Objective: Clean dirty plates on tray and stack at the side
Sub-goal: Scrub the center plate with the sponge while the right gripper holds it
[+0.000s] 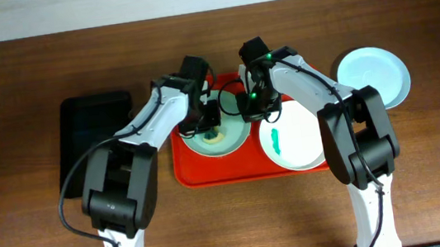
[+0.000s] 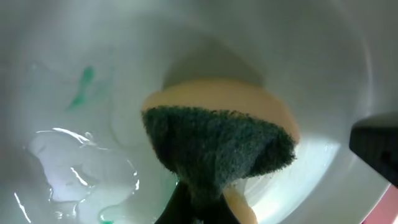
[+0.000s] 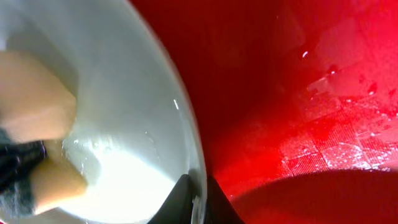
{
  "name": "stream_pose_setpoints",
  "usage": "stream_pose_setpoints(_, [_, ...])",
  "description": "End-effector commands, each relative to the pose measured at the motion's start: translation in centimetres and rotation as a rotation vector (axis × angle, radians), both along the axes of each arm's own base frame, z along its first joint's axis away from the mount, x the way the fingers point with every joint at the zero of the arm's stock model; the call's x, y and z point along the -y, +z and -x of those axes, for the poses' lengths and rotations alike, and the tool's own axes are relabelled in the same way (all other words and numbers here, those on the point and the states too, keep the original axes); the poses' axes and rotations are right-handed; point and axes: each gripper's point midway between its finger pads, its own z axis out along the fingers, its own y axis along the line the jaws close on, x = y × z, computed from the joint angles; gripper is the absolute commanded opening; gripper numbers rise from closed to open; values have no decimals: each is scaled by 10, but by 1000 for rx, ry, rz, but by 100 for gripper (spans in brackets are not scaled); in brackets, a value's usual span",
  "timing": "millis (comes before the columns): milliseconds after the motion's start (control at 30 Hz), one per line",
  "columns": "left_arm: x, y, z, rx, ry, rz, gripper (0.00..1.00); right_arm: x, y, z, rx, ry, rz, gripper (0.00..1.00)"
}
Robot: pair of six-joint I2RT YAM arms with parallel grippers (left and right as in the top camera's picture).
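A red tray holds two white plates. The left plate is between both arms. My left gripper is shut on a yellow sponge with a dark green scrub face and presses it onto this plate, where faint teal smears and water show. My right gripper is shut on this plate's rim, one finger on each side. The right plate has a teal smear. A third, pale plate lies on the table to the right of the tray.
A black tray lies on the wooden table left of the red tray. In the right wrist view the wet red tray floor fills the space beside the plate.
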Motion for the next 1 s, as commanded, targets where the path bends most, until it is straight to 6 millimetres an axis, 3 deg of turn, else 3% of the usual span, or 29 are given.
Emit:
stream_pose_setpoints(0, [-75, -40, -11, 69, 81, -314, 0, 9, -12, 4, -23, -8, 46, 8])
stream_pose_setpoints(67, [-104, -35, -18, 118, 108, -464, 0, 9, -12, 4, -23, -8, 46, 8])
stream_pose_setpoints(167, [-123, -26, -27, 173, 130, -582, 0, 9, -12, 4, -23, -8, 46, 8])
stream_pose_setpoints(267, [-131, -13, -33, 192, 138, -638, 0, 10, -12, 4, -20, -8, 53, 8])
stream_pose_setpoints(367, [-129, 11, -40, 189, 137, -641, 0, 9, -12, 3, -16, -8, 51, 8])
stream_pose_setpoints(467, [-108, 24, -43, 161, 124, -529, 0, 9, -12, 3, -16, -8, 51, 8])
stream_pose_setpoints(633, [-31, 21, -24, 11, 52, -90, 0, 9, -12, 3, -17, -8, 51, 8])
stream_pose_setpoints(700, [-13, 19, -22, -8, 33, 0, 0, 9, -12, 3, -17, -8, 51, 8])
stream_pose_setpoints(967, [-12, -4, -39, 24, 43, 7, 0, 9, -12, 2, -14, -8, 50, 8])
